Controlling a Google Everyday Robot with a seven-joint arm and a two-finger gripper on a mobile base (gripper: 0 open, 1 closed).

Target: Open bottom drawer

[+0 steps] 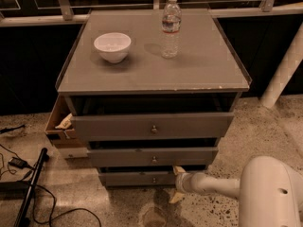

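The bottom drawer [132, 178] is the lowest and narrowest of the three grey fronts, with a small round knob [154, 179] at its centre. It stands only slightly out from the cabinet. My gripper [174, 184] reaches in from the lower right on a white arm [213, 185], low above the floor. It sits just right of the knob, close in front of the drawer's right half. Its two tan fingers [179, 170] are spread apart, one up and one down, with nothing between them.
The middle drawer [151, 156] and top drawer [151, 126] stick out above it. A white bowl [112, 46] and a water bottle [171, 27] stand on the cabinet top. A cardboard box [59, 126] sits at the left, cables and a black pole [31, 186] lie on the floor, and a white post [284, 70] stands at the right.
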